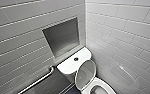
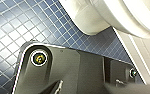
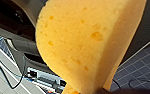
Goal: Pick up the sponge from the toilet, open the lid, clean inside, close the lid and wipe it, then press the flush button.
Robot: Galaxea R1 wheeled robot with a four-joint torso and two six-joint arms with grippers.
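The white toilet (image 1: 101,88) stands in the corner of the tiled room. Its oval lid (image 1: 85,74) is raised and leans back toward the cistern (image 1: 68,65). The round dark flush button (image 1: 76,59) sits in the middle of the cistern top. The orange-yellow sponge (image 3: 81,42) looms very close in the right wrist view, bent and pinched at one end, with my right gripper shut on it. The left wrist view looks past the toilet's white base (image 2: 96,17) down at the floor; my left gripper is open and holds nothing.
A metal grab bar (image 1: 38,81) runs along the left wall below a recessed niche (image 1: 62,37). Grey tiled walls close in on both sides of the toilet. The floor is small dark blue tiles (image 2: 16,25). Cables and robot parts (image 3: 23,72) show behind the sponge.
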